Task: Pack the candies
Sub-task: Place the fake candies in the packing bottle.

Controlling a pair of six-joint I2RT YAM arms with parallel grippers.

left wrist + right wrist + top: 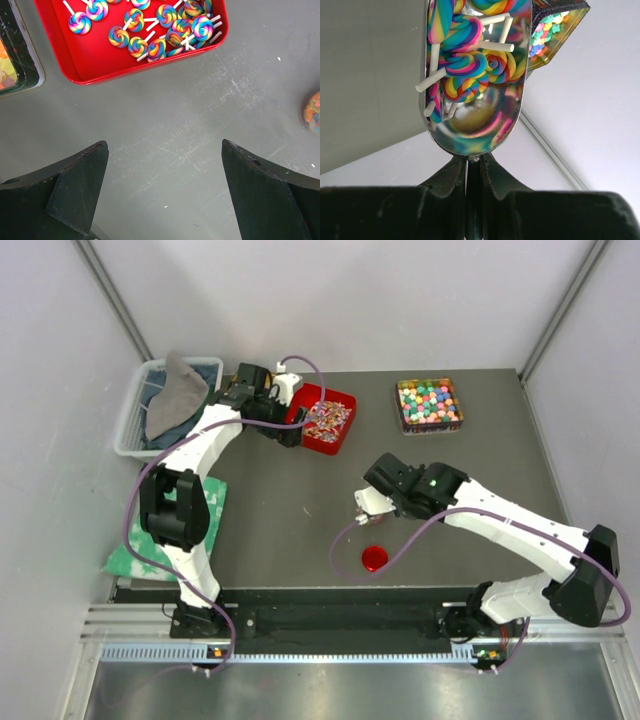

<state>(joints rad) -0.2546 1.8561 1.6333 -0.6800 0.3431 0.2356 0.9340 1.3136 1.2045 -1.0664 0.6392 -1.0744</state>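
Okay, my right pincer (pixel 468 165) is clamped tight on the thin handle of a shiny metal scoop (pixel 480 125), and the scoop's bowl carries a heap of rainbow-swirl lollipop candies (pixel 462 65). From above, that arm sits over the middle of the tabletop (pixel 300 520), with a red round lid (pixel 375 558) near it. My left pincer (pixel 164 145) hangs, fingers wide apart, over bare tabletop just beside the red tray (pixel 85 55), which holds more swirl candies. Pastel star candies (pixel 430 405) fill a square tin (pixel 399 406) at the far side.
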